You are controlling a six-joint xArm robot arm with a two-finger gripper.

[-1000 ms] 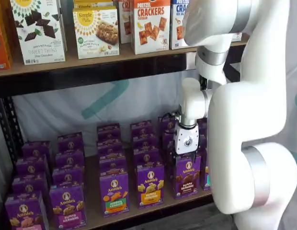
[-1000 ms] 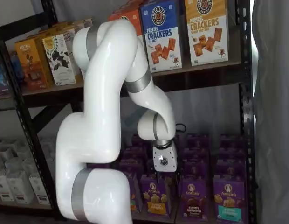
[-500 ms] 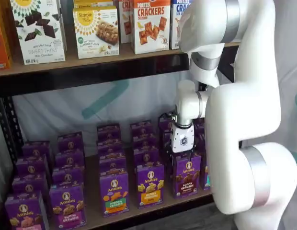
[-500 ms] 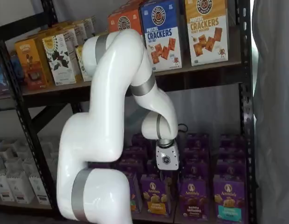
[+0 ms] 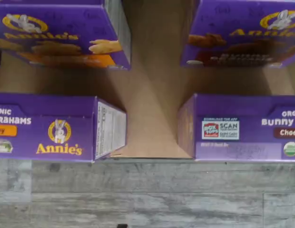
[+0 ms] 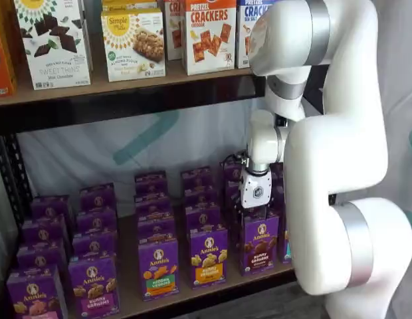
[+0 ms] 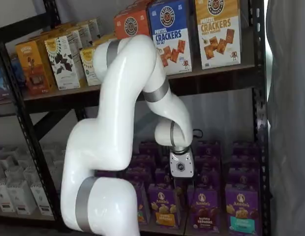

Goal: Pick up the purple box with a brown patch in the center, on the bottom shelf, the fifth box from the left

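Observation:
The purple box point(image 6: 260, 243) with the brown band stands upright in the front row of the bottom shelf point(image 6: 128, 290). It also shows as the purple box point(image 7: 203, 209) in the other shelf view. My gripper point(image 6: 254, 214) hangs just above the front row, at that box's left top edge. In the other shelf view the gripper point(image 7: 179, 188) hangs over the gap between it and the yellow-band box point(image 7: 165, 209). Nothing is held and the jaws stand open. The wrist view looks down into that gap onto bare shelf board point(image 5: 154, 114), with the purple box point(image 5: 242, 137) top beside it. No fingers show there.
Rows of similar purple boxes fill the bottom shelf, among them a teal-band box point(image 7: 241, 215). Tall cracker boxes point(image 6: 209, 33) stand on the board above. A black rack post point(image 7: 258, 123) rises at the right. Grey floor point(image 5: 138, 199) lies before the shelf edge.
The arm's upper links have swung over, and the gripper has shifted slightly sideways above the front row. Every box stands where it did.

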